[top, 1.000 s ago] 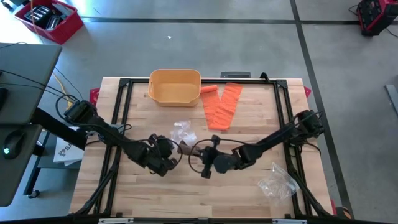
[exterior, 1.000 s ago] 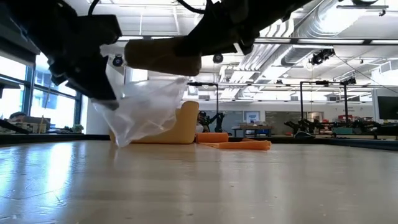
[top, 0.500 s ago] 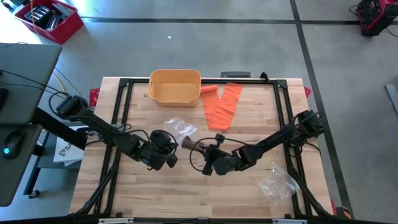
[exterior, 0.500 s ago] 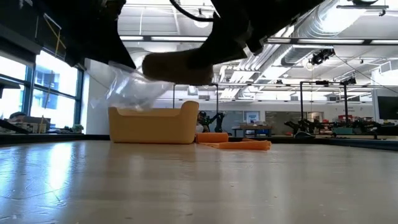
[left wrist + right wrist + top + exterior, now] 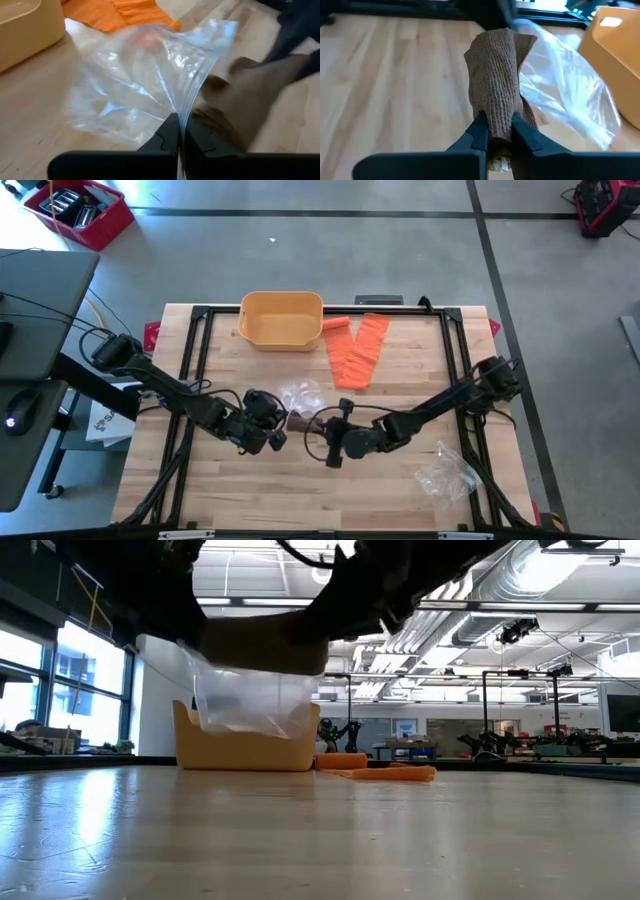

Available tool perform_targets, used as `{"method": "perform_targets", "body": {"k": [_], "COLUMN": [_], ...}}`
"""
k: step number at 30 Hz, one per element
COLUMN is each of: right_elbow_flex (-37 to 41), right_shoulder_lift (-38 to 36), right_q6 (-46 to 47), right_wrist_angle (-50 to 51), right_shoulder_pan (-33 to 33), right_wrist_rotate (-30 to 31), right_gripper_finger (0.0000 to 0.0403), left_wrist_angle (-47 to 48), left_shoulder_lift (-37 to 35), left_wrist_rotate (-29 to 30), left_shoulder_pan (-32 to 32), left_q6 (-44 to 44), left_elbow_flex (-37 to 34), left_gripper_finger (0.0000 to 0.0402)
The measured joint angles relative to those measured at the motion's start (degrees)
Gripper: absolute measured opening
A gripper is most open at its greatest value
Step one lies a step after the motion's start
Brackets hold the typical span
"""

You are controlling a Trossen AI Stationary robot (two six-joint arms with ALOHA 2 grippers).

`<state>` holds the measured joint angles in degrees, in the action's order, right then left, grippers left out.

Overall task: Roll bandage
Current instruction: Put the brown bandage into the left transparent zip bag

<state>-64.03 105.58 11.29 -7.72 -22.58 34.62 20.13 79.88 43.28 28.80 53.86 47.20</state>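
- Jaws of the left gripper (image 5: 179, 131) are pinched tight on the clear plastic bag (image 5: 145, 85) — held above the tabletop (image 5: 300, 490).
- Right gripper (image 5: 498, 129) jaws stand narrow, clamping the brown rolled bandage (image 5: 500, 85) mid-table, touching the bag.

Front of table (image 5: 300, 495) open; bin (image 5: 281, 319), orange cloth (image 5: 358, 351) block back.

The bandage (image 5: 496, 75) is showing brown, with a ribbed knit pattern. The bag (image 5: 140, 85) is looking clear and glossy. The bin (image 5: 281, 319) is showing yellow-tan; at its 3 o'clock the cloth (image 5: 358, 352) is glowing orange. The surface (image 5: 250, 490) is showing pale wood grain. Both claws are appearing black.
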Motion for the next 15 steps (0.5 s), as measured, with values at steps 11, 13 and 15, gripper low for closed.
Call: {"method": "perform_targets", "body": {"k": [11, 13, 15], "right_elbow_flex": [0.0, 0.0, 0.0], "right_shoulder_lift": [0.0, 0.0, 0.0], "right_q6": [14.2, 15.7, 15.0], "right_wrist_angle": [2.9, 1.8, -0.5], "right_shoulder_pan": [4.7, 5.2, 5.7], "right_wrist_rotate": [5.0, 5.0, 4.3], "right_gripper_finger": [0.0025, 0.0025, 0.0025], "left_wrist_angle": [-0.8, -0.9, -1.3], "left_shoulder_lift": [0.0, 0.0, 0.0], "left_wrist_rotate": [-0.6, -0.5, -0.5], "left_shoulder_pan": [0.6, 0.5, 0.1], "left_q6": [-2.6, -2.6, -3.1], "left_elbow_flex": [0.0, 0.0, 0.0], "left_gripper_finger": [0.0000, 0.0000, 0.0000]}}
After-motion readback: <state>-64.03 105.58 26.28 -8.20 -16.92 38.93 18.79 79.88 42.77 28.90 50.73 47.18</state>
